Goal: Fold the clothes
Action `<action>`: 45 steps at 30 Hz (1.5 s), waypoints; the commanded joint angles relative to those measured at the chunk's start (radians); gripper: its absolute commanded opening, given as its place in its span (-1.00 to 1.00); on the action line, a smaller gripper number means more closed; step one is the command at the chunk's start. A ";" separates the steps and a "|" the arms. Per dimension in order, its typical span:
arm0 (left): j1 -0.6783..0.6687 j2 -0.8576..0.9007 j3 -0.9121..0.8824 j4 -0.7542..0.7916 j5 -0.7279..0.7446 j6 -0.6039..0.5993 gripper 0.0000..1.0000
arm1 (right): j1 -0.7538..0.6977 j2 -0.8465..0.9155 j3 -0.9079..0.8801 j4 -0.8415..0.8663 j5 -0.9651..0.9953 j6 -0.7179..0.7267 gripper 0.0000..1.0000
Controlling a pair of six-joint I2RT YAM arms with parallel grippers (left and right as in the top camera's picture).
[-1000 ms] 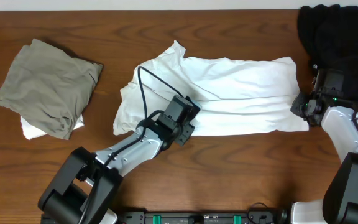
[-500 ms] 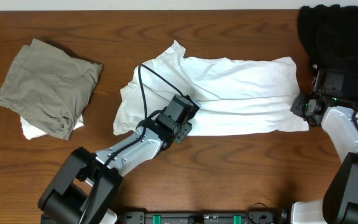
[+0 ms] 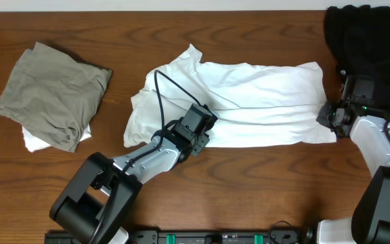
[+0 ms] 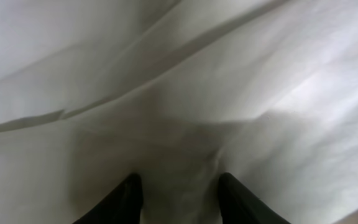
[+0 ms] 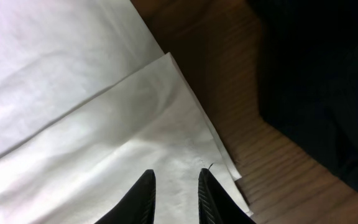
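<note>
Lying apart: one white T-shirt (image 3: 263, 88), one olive-grey garment (image 3: 53, 95), one black garment (image 3: 357, 34)

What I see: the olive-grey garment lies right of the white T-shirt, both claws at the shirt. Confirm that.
Wrong side. The olive-grey garment lies left of the white T-shirt, as the overhead view shows. The left claw and right claw are at the shirt.

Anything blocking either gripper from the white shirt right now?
Nothing visible. The left gripper sits on the white shirt, cloth between its fingers; the right gripper is over the shirt's right corner. The black garment lies off to the side.
</note>
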 commanded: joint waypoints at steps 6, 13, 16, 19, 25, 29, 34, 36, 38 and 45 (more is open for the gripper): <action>0.003 -0.071 0.035 0.007 -0.043 0.013 -0.25 | 0.010 -0.003 0.009 0.002 -0.003 -0.008 -0.56; 0.002 -0.070 0.034 -0.020 -0.042 0.009 -0.27 | 0.010 -0.003 0.009 0.002 -0.003 -0.008 -0.56; 0.002 -0.070 0.034 -0.042 -0.031 -0.019 -0.14 | 0.010 -0.003 0.009 0.002 -0.003 -0.008 -0.55; 0.002 -0.069 0.033 -0.069 0.010 -0.022 -0.10 | 0.010 -0.003 0.009 0.002 -0.003 -0.008 -0.55; 0.002 -0.036 0.026 -0.068 0.018 -0.024 -0.10 | 0.010 -0.003 0.009 0.003 -0.003 -0.008 -0.55; 0.002 0.003 0.026 -0.061 0.018 -0.024 -0.10 | 0.010 -0.003 0.009 0.002 -0.003 -0.008 -0.55; 0.003 0.005 0.029 -0.031 0.002 -0.024 -0.49 | 0.010 -0.003 0.009 0.003 -0.003 -0.008 -0.55; 0.002 0.002 0.039 -0.025 -0.009 -0.024 -0.71 | 0.010 -0.003 0.009 0.002 -0.003 -0.008 -0.55; 0.002 -0.004 0.047 -0.026 -0.009 -0.024 -0.74 | 0.010 -0.003 0.009 0.002 -0.003 -0.008 -0.55; 0.003 -0.021 0.058 -0.023 -0.014 -0.024 -0.78 | 0.010 -0.003 0.009 0.002 -0.003 -0.008 -0.54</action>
